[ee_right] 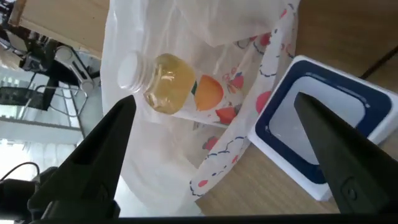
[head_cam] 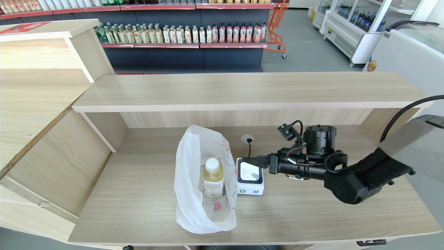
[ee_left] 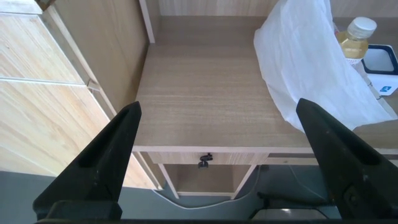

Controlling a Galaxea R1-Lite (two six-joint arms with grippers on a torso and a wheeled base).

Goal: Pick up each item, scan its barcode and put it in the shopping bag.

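bag: white shopping bag (head_cam: 189, 194), mouth open, sitting on the wooden counter (head_cam: 312, 215) a bit left of center and low in the head view

bottle: 1 bottle (head_cam: 213, 177) of yellowish drink with a white cap, standing upright inside the bag

scanner: little white box scanner (head_cam: 249, 177) with a dark-framed window, right up against the bag's right side

right gripper: right gripper (head_cam: 251, 162) hangs over the scanner's top just right of center, fingers spread wide, nothing in them

left gripper: left gripper (ee_left: 219, 107) is spread wide too and totally empty, over the counter's near edge

cord: black cord (head_cam: 249, 149) runs from the scanner's far side to a round grommet (head_cam: 247, 139) in the counter

background: shelf of drinks (head_cam: 180, 34) along the top of the frame
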